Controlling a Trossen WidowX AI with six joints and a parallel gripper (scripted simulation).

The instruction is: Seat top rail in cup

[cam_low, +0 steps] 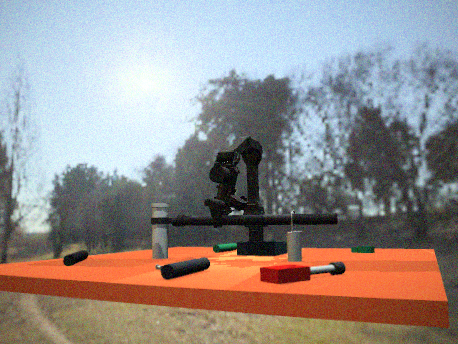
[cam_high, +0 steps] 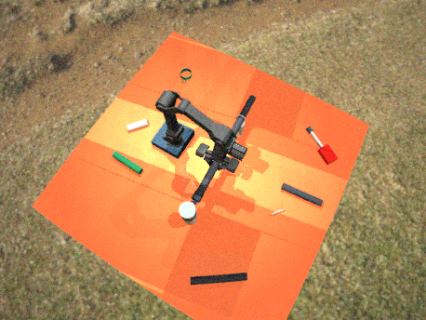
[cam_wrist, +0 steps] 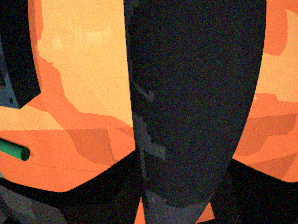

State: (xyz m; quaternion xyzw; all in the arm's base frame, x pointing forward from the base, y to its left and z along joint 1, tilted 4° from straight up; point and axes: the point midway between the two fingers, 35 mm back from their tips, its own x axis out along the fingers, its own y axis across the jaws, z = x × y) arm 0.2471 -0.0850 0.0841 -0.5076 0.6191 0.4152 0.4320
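Note:
My gripper (cam_high: 217,161) (cam_low: 218,218) (cam_wrist: 173,153) is shut on the dark top rail (cam_high: 208,181) (cam_low: 260,219) (cam_wrist: 195,100), partway along it. The rail lies about level above the table. Its far part passes through the loop cap (cam_low: 293,214) on the short post (cam_low: 295,247). Its other end meets the dark rail-end cup (cam_high: 197,196) (cam_low: 178,220) beside the big grey post (cam_high: 187,211) (cam_low: 159,242). Rail and cup look in line; how deep the rail's end sits inside is hidden. The brace band (cam_low: 160,220) is high on the post, below the post cap (cam_low: 160,205).
A blue base (cam_high: 160,141) carries the arm. A green tube (cam_high: 127,163) (cam_low: 225,247), a white tube (cam_high: 137,125), a green ring (cam_high: 181,76), a red-headed mallet (cam_high: 327,153) (cam_low: 285,273), two dark bars and a small pin (cam_high: 278,211) lie on the orange table (cam_high: 139,242).

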